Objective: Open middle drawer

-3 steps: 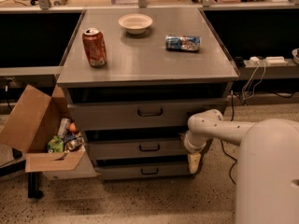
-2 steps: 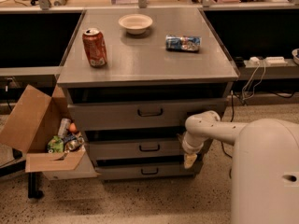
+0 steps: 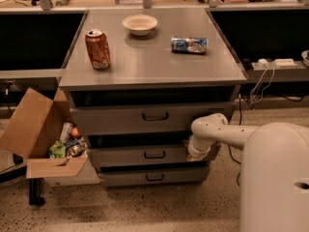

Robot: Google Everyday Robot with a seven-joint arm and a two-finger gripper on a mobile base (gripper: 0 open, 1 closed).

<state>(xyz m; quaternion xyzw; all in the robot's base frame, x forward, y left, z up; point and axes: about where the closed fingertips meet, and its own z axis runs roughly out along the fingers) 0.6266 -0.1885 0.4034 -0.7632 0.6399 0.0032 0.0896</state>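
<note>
The middle drawer (image 3: 125,154) is a wide grey drawer with a low front and a small dark loop handle (image 3: 154,154) at its centre. It sits between the taller top drawer (image 3: 111,120) and the slim bottom drawer (image 3: 154,177). My white arm reaches in from the right. Its gripper (image 3: 194,154) is low at the right end of the middle drawer's front, well to the right of the handle. The wrist hides the fingers.
On the cabinet top (image 3: 154,62) stand a red soda can (image 3: 97,49), a white bowl (image 3: 140,24) and a blue packet (image 3: 189,45). An open cardboard box (image 3: 43,139) with trash stands left of the drawers. Cables and a power strip (image 3: 275,63) lie at the right.
The arm's wrist and gripper have shifted slightly left along the middle drawer's front, towards its centre. The drawers look the same.
</note>
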